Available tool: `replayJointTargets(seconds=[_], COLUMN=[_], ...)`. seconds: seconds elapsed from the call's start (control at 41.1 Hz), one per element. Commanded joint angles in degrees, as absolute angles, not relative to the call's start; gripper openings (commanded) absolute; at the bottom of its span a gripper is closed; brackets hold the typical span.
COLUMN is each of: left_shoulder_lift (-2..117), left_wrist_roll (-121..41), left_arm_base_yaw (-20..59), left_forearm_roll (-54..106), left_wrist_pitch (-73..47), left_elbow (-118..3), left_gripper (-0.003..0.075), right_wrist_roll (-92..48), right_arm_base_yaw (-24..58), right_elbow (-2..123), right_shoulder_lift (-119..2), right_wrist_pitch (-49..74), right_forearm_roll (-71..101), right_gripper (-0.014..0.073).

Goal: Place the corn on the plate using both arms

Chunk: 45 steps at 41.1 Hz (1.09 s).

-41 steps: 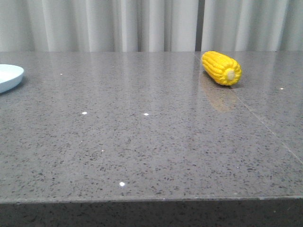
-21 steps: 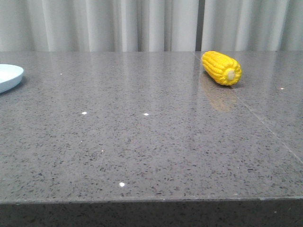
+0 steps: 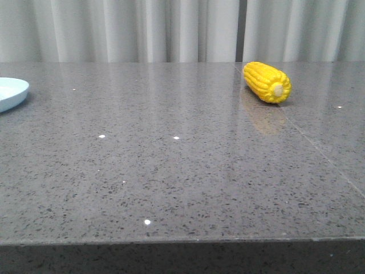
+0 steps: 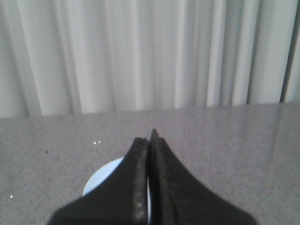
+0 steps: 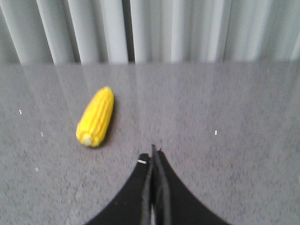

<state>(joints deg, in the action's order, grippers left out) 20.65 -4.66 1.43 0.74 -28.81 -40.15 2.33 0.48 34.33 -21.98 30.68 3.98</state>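
The yellow corn (image 3: 267, 82) lies on the grey table at the far right, pale stub end toward me. It also shows in the right wrist view (image 5: 96, 116), apart from my right gripper (image 5: 153, 152), which is shut and empty. The pale blue-white plate (image 3: 11, 93) sits at the table's far left edge, partly cut off. In the left wrist view the plate (image 4: 102, 176) is mostly hidden behind my left gripper (image 4: 150, 138), which is shut and empty above it. Neither gripper shows in the front view.
The grey speckled stone table (image 3: 171, 171) has a seam (image 3: 319, 149) running across its right part. Pale curtains (image 3: 171, 28) hang behind the table's far edge. The table's front edge runs along the bottom of the front view.
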Motion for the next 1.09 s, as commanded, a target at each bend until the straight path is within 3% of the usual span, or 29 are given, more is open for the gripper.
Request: replayJointTargets(seconds=[0.0, 0.414, 0.511, 0.657, 0.73, 1.07], left_shoulder_lift=[24.06, 31.13, 32.2, 33.51, 34.26, 47.0], left_wrist_roll=[-4.51, -4.51, -4.51, -4.51, -4.51, -4.51], left_arm_base_yaw=[1.85, 1.85, 1.85, 1.85, 1.85, 0.94], left_forearm_roll=[0.79, 0.79, 0.79, 0.79, 0.79, -0.5], left_wrist_pitch=[-25.29, -26.34, -26.98, -26.88, -27.68, -43.99], left_elbow=[-41.7, -41.7, -41.7, -41.81, -41.9, -51.06], left_gripper=[-0.002, -0.0018, 0.0075, 0.0396, 0.0453, 0.044], right_wrist_roll=[1.81, 1.73, 1.73, 1.73, 1.73, 1.73], right_arm_base_yaw=[0.24, 0.28, 0.28, 0.28, 0.28, 0.28], right_elbow=[36.27, 36.27, 36.27, 36.27, 36.27, 36.27], right_shoulder_lift=[-26.1, -35.52, -35.52, -35.52, -35.52, -35.52], right_wrist_pitch=[28.31, 28.52, 28.48, 28.47, 28.53, 28.09], right_forearm_roll=[3.87, 3.87, 3.87, 2.95, 2.89, 2.95], right_gripper=[-0.0068, -0.0044, 0.009, 0.0461, 0.0561, 0.0572])
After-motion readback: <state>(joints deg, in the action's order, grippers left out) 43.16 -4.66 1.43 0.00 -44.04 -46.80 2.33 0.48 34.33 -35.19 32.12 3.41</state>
